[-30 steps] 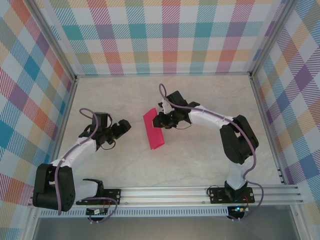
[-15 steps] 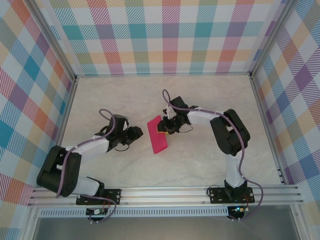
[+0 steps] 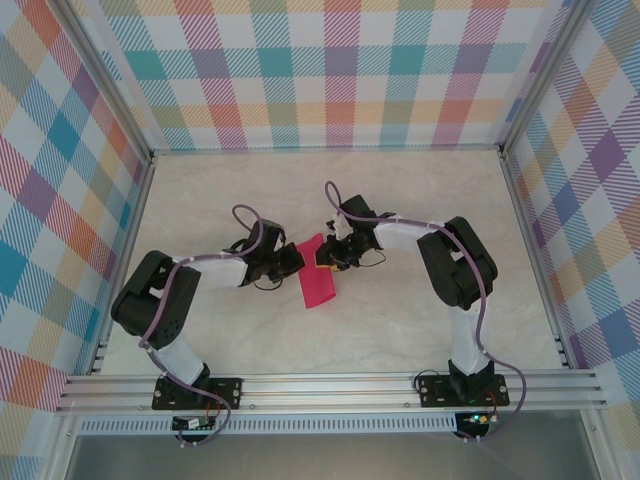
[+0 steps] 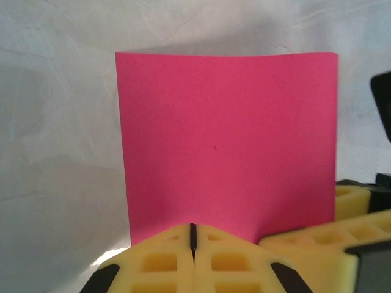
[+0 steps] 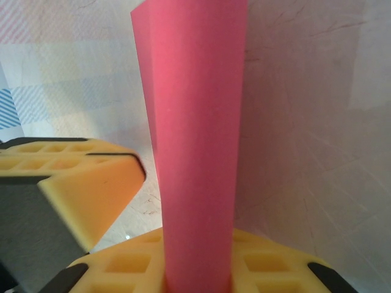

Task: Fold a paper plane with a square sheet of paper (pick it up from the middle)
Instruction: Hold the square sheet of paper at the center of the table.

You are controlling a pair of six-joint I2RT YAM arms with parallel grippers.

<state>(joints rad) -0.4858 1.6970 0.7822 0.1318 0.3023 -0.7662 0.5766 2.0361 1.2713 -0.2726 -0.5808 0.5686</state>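
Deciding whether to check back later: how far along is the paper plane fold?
Done: the square sheet of paper is picked up, bent over in a loose fold. In hand: the right gripper holds the folded edge; the left gripper is shut on the paper's face. Left: apparently all the shaping; no pointed nose or wings show.

Your left gripper (image 3: 296,259) and right gripper (image 3: 322,256) sit nose to nose, just beside each other.
Your left arm (image 3: 215,270) reaches low to the right, jaws pressed fully together; your right arm (image 3: 410,232) doubles back leftward, jaws pinched narrow.
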